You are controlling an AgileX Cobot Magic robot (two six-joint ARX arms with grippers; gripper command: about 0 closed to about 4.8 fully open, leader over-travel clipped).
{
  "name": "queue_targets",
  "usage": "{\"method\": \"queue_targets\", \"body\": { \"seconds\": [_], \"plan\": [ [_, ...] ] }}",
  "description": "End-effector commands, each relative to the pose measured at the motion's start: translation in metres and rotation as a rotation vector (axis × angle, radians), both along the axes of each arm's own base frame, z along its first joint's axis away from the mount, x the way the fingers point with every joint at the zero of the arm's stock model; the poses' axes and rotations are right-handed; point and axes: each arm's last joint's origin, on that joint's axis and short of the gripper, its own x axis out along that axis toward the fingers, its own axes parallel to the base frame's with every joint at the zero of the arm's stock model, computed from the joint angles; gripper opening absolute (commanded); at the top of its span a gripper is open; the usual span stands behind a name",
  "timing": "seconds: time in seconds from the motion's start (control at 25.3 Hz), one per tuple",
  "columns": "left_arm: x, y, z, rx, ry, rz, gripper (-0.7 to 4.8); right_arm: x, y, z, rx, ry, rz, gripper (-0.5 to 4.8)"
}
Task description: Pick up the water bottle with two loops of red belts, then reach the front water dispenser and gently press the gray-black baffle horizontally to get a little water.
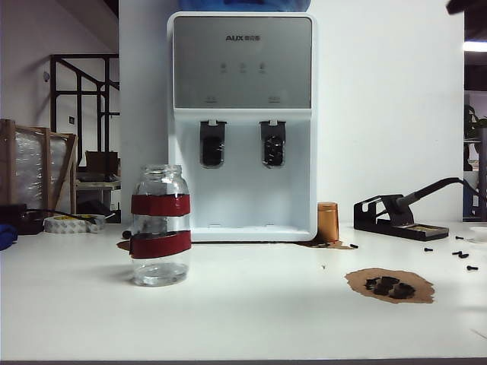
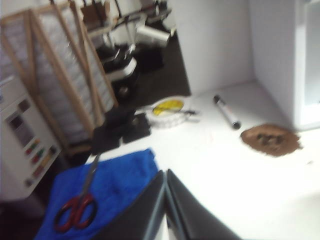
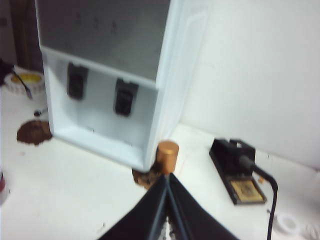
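two grippers, and neither holds anything: the left gripper shows its jaws pressed together over the table's left end, above a blue cloth with red-handled scissors on it, and the right gripper has its jaws together too, hanging over the table's right part just short of the copper cylinder. of the two arms, only the right one's tip shows in the exterior view.

the water bottle stands upright and untouched on the table, left of the middle and in front of the water dispenser, which sits against the back edge. the gray-black baffle is the left paddle in the recess, nothing near it yet (so the pick-up has not begun, i'd judge).

risks from here: shut jaws can't take the bottle, so whichever gripper goes for it must open wide first or it will simply knock the bottle over. the glass looks smooth and broad, so a grip off the red bands could slip. later, a hard or slanted push at the paddle could tip the bottle or miss the spout, and the twin right paddle invites a mix-up.

the exterior view alone shows the whole bottle; the left wrist view misses it, and the right wrist view may catch a blurred sliver at its edge. the left wrist view best shows the cloth, the scissors and a marker-like tube. the right wrist view shows the soldering stand from above.
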Motion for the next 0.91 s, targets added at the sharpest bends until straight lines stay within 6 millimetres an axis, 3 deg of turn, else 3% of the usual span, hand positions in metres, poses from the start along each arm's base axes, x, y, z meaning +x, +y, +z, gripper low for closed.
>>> {"method": "queue_targets", "body": {
  "seconds": [0.04,0.24,0.59,0.71,0.91],
  "plan": [
    [0.002,0.004,-0.015,-0.002,-0.006,-0.061,-0.01,-0.002,-0.001,-0.005,-0.043,0.036,0.004,-0.02],
    [0.0,0.005,-0.037,0.015,0.042,-0.074,-0.01,-0.01,-0.004,-0.021,-0.022,0.018,0.027,-0.02],
    [-0.006,0.008,-0.066,0.037,0.102,-0.034,-0.01,-0.049,-0.015,-0.05,0.08,-0.097,0.133,-0.02],
    [-0.006,0.007,-0.067,0.036,0.111,-0.039,-0.01,-0.054,-0.015,-0.052,0.095,-0.115,0.201,-0.02],
    [-0.011,0.005,-0.083,0.012,0.292,-0.169,0.0,-0.057,-0.011,-0.054,0.127,-0.076,0.354,-0.02]
  ]
}}
